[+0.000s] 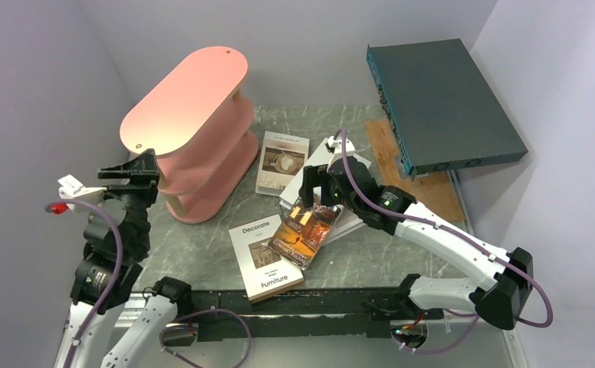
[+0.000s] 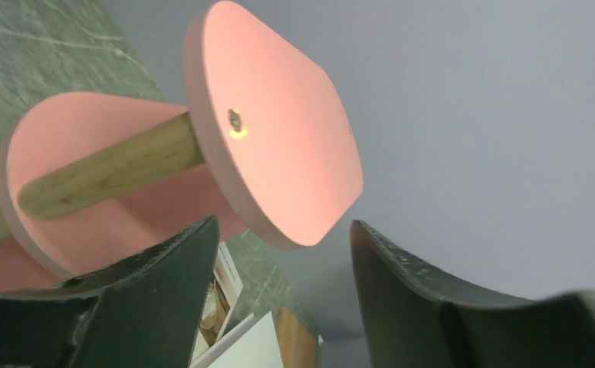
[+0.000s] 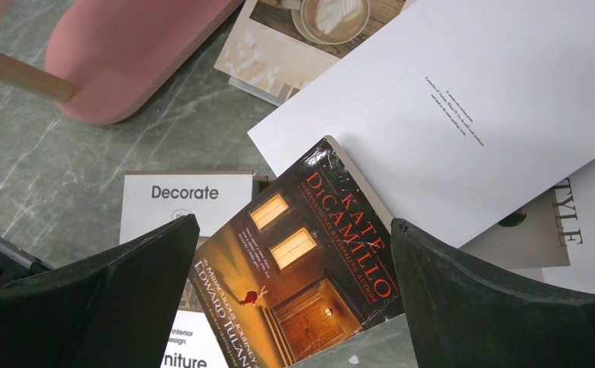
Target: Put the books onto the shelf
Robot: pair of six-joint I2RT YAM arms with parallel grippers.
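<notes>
Directly beneath the right pincer (image 3: 293, 230) lies the glossy dark orange-brown paperback (image 3: 302, 291). Its far end overlaps a plain white paperback (image 3: 463, 100), so one edge probably sits raised and easier to pinch. The jaws stand wide, one on either side of the cover, holding nothing. Left of this pincer lies the white "Decorate Furniture" paperback (image 1: 264, 257); beyond it, a white paperback with a coffee-cup photograph (image 1: 281, 161). Ahead of the left pincer (image 2: 283, 230), whose jaws are apart and empty, stands the salmon-pink shelf of oval tiers on light wooden posts (image 2: 279, 153). No book shows on its tiers. That arm apparently hangs clear of the loading side.
</notes>
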